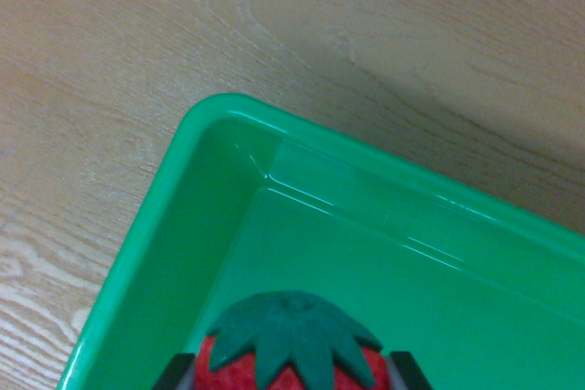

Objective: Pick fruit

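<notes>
Strawberry (291, 353) is sitting between the claw (291, 374) fingers (174, 374), pinched on both sides. You're holding it over the green bin (183, 226), near its corner; the bin is resting on the wooden bench (137, 52).

A glossy green plastic bin (164, 216) sits on matt pale wood-grain table (110, 52); the strawberry (291, 349) looks rough-skinned.

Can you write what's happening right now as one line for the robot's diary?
end effector: shut on strawberry | position: over green bin | bin on wooden table
</notes>
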You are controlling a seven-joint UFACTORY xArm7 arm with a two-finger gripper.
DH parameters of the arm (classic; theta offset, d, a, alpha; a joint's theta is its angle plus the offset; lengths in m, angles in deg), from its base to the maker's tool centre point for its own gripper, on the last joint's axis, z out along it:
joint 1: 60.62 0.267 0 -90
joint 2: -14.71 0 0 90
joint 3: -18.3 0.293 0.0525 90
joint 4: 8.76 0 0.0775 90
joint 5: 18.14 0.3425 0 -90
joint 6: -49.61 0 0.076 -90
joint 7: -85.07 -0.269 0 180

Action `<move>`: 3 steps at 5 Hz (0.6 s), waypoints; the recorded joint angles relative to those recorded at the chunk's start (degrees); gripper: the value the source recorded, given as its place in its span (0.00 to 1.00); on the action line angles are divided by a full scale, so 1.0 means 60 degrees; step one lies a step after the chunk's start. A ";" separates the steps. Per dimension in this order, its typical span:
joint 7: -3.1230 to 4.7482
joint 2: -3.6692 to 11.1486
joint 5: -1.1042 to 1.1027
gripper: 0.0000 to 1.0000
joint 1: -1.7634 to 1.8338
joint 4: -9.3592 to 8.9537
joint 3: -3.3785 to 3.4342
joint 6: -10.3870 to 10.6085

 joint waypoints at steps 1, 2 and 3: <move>0.0000 0.0000 0.0000 1.00 0.0000 0.0000 0.0000 0.0000; 0.0000 -0.0121 0.0008 1.00 -0.0005 0.0114 0.0003 -0.0234; 0.0000 -0.0121 0.0008 1.00 -0.0005 0.0114 0.0003 -0.0234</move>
